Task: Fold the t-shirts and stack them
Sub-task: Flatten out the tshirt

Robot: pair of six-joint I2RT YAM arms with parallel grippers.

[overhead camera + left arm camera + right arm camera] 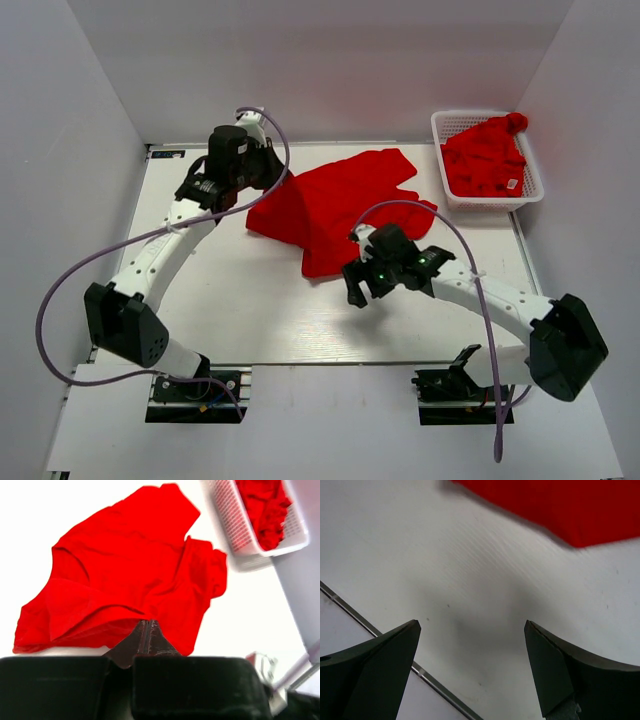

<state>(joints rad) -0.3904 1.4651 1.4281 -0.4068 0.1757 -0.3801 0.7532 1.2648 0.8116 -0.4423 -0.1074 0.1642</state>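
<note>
While left pincer (148,626) grips one t-shirt (340,205), second t-shirt (485,160) in one basket (447,119)

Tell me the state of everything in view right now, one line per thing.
spread t-shirt: unfolded, rumpled, lying loosely spread.
basket: upright, holding a heap of red cloth.
t-shirt heap: crumpled, not folded.
left gripper: fingers shut at the spread t-shirt's edge; hold on the cloth unclear.
right gripper: fingers open, empty, over bare table.

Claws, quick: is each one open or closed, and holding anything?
Left claw: closed, pinching the edge of the red t-shirt.
Right claw: open, holding nothing.
</note>
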